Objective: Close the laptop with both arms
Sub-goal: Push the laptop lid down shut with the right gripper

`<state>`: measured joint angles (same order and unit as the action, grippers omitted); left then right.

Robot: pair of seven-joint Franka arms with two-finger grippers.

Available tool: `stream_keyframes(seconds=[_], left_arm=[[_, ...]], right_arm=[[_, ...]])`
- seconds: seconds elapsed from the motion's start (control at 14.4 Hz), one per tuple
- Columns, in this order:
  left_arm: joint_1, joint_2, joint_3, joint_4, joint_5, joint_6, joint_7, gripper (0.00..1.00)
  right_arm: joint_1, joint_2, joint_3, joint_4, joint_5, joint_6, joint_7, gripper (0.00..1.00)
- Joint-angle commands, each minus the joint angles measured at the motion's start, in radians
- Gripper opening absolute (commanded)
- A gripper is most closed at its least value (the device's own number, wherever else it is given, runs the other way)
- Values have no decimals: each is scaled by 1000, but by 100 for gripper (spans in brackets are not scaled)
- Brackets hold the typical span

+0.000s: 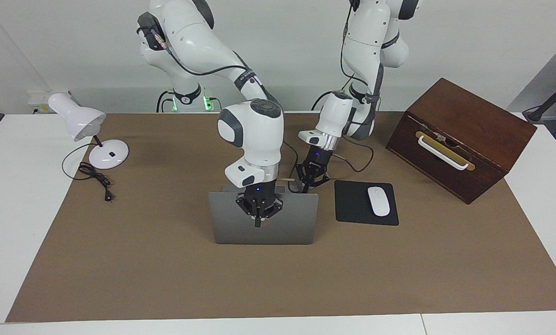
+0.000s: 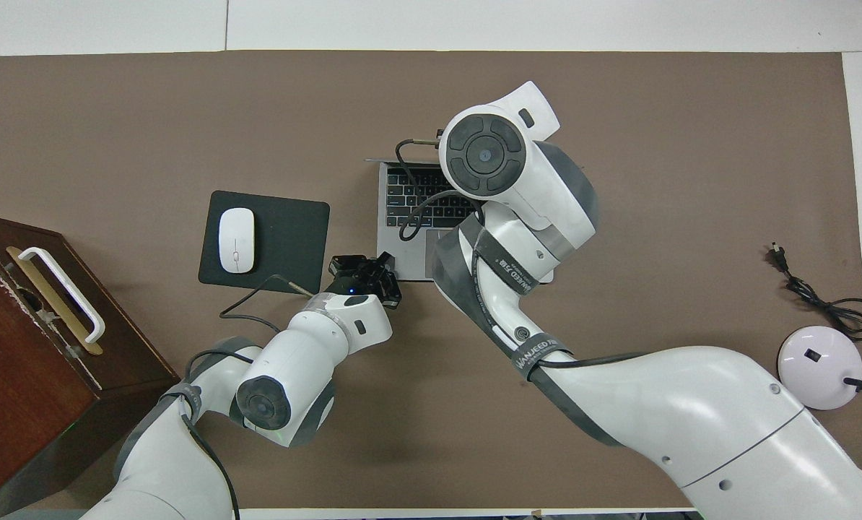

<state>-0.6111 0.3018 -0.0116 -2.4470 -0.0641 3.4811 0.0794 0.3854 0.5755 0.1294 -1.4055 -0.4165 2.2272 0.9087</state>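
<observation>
We see the scene from two high, fixed cameras. One faces the robots across the table (image 1: pixel 36 223), taking in their bases and the wall. The other looks steeply down from above the robots' own end. Both stand well back, sharing the brown mat (image 2: pixel 113 115), half a turn apart.

We saw a silver-grey laptop (image 1: pixel 264 230) with a grey deck and dark keys, standing on a plain brown mat (image 1: pixel 166 270) that covered a white table (image 1: pixel 12 195). Both arms (image 1: pixel 254 135) were glossy white with grey joint caps and black cables, ending in black grippers. A white mouse (image 1: pixel 378 200) lay on a black mouse pad (image 1: pixel 352 204). The box (image 1: pixel 464 135) was dark reddish-brown wood with a white handle on a brass-coloured plate. The lamp (image 1: pixel 80 121) was white, its cord black.
</observation>
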Motion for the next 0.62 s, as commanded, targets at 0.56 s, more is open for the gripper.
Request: stream_keyframes(seconds=[0.56], left_arm=[[34, 97, 16, 11, 1, -5, 29, 0]], right_arm=[[-19, -109, 10, -161, 128, -3, -102, 0]])
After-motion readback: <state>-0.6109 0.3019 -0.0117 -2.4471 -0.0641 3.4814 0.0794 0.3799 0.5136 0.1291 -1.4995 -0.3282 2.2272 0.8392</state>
